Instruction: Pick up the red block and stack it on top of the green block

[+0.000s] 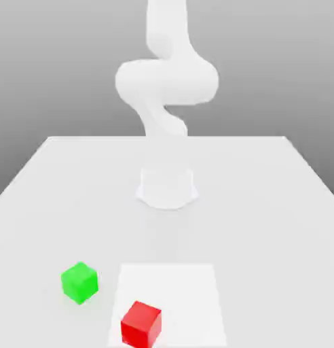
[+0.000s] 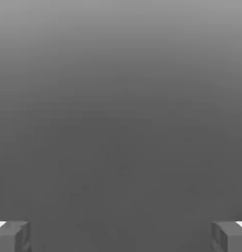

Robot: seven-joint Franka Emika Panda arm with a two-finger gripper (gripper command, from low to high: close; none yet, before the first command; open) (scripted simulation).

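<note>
Grey fingertips sit at opposite edges of the hand view, so the gripper is spread wide w/ nothing between the jaws, touching nothing. Exterior view: red block rests on the table, on a paler square patch. Green block sits near it toward the exterior view's left, the two apart. White arm rises behind both.

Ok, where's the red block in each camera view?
Exterior view: red block at the near edge, on the lighter square, to the exterior view's right of the green block, apart from it.
Hand view: open gripper, plain grey between its fingertips.
Shared landmark: the robot arm, which bears that gripper.
</note>
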